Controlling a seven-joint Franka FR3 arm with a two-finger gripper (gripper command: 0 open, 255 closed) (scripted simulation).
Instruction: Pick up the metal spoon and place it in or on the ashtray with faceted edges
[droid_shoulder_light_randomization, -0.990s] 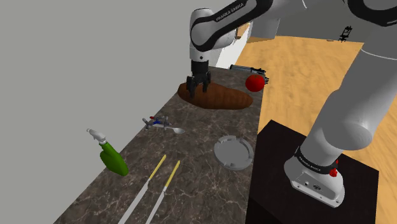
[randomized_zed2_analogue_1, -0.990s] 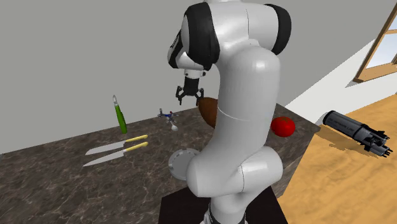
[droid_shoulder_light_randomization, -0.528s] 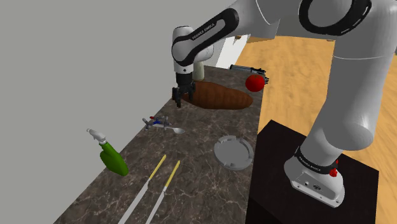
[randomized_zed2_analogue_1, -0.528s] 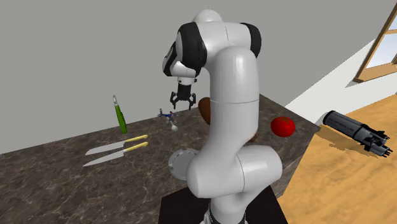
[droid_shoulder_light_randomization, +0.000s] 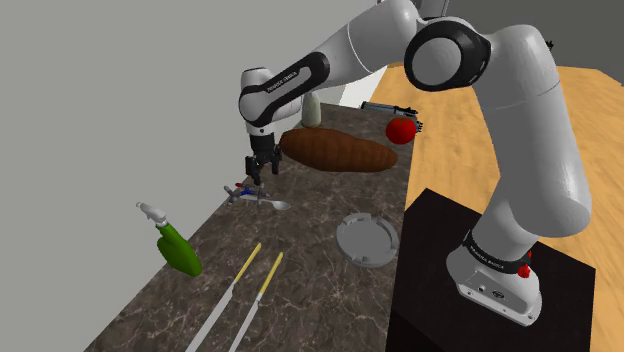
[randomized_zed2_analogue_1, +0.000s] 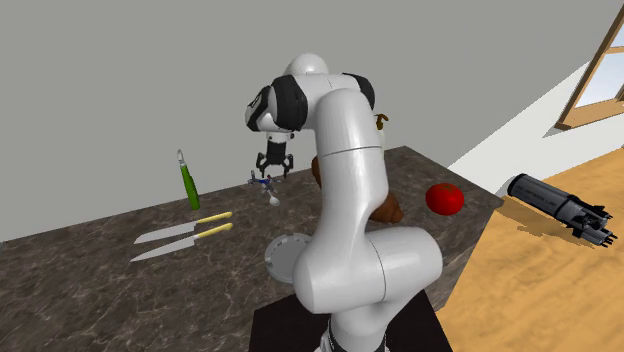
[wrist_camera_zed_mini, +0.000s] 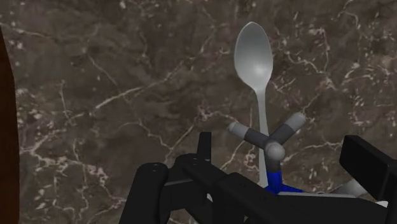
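- Hand (droid_shoulder_light_randomization: 258, 170) hovers open, fingers apart, just above the grey spoon (droid_shoulder_light_randomization: 272, 203) on the dark marbled bench (droid_shoulder_light_randomization: 320, 290).
- A small grey-and-blue jointed toy (wrist_camera_zed_mini: 275, 151) lies across the spoon's handle, leaving the bowl clear.
- Likely light, stiff and slick, and lying low, so pinch the bare handle across its width, between bowl and toy.
- Round grey ashtray (droid_shoulder_light_randomization: 367, 240) sits well apart, toward the stand.

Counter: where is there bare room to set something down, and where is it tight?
Bare counter lies between the spoon and the ashtray, and again between the ashtray and the knives. Another gap sits between the bottle and the spoon. Crowded: the spoon's handle end, where a small jointed toy lies and the open gripper hangs.
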